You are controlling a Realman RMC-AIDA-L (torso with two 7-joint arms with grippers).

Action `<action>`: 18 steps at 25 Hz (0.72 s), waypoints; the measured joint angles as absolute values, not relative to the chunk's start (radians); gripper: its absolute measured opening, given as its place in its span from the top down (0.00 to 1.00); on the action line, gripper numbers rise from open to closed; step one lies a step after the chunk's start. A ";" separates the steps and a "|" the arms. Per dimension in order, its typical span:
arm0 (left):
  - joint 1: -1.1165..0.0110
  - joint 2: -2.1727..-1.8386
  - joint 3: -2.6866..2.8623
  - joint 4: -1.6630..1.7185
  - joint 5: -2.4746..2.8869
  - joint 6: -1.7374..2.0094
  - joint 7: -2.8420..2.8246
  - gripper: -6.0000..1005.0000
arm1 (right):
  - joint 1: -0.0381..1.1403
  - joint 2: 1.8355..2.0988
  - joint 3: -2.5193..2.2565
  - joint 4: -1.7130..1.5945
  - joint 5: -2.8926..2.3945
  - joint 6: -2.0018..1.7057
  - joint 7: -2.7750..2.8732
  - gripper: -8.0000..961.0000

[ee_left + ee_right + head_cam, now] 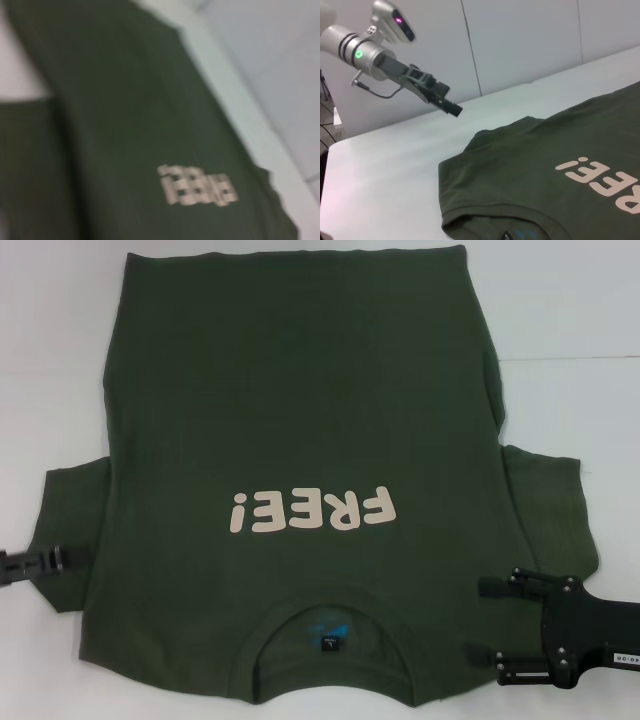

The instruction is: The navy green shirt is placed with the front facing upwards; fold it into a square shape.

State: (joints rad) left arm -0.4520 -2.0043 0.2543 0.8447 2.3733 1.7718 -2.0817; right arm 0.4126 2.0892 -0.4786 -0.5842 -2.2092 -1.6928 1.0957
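The white table [570,310] takes up the whole scene, and most of it is covered by the dark green shirt [300,420]. The shirt lies flat, front side up, collar toward the robot and hem at the far end of the table. It's spread out pretty smooth, with both short sleeves sticking out to the sides. The left sleeve [70,530] lies flat out on the table, and the right sleeve [545,505] does the same on the other side.

The pale "FREE!" print [312,510] sits across the chest and reads upside down from the head camera. It also shows up in the right wrist view [602,180] and, smeared, in the left wrist view [197,186]. The ribbed collar [340,595] curves along the near edge, and there's a small dark-blue label [328,643] just inside it.

The right gripper [485,620] is near the collar-side corner of the shirt on the right. Its two fingers are clearly spread apart, with nothing between them.

The left gripper [62,558] is over by the outer edge of the left sleeve. In the right wrist view [451,107] it hangs above the table, off the cloth. The fingers are wide apart, holding nothing.
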 joint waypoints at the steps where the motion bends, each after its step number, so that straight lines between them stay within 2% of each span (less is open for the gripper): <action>1: -0.463 -2.000 0.255 0.846 2.398 1.761 -2.132 0.07 | 0.413 2.089 -0.479 -0.584 -2.209 -1.692 1.096 0.05; 10: -0.532 -1.969 0.262 0.833 2.498 1.656 -2.382 0.07 | 0.416 2.091 -0.479 -0.581 -2.209 -1.684 1.097 0.05; 18: -0.558 -1.959 0.319 0.845 2.598 1.590 -2.407 0.07 | 0.417 2.091 -0.479 -0.581 -2.209 -1.684 1.102 0.05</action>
State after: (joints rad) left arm -0.5576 -1.9595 0.3186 0.8445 2.5976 1.5897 -2.4067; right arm 0.4169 2.0908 -0.4786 -0.5813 -2.2089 -1.6841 1.1024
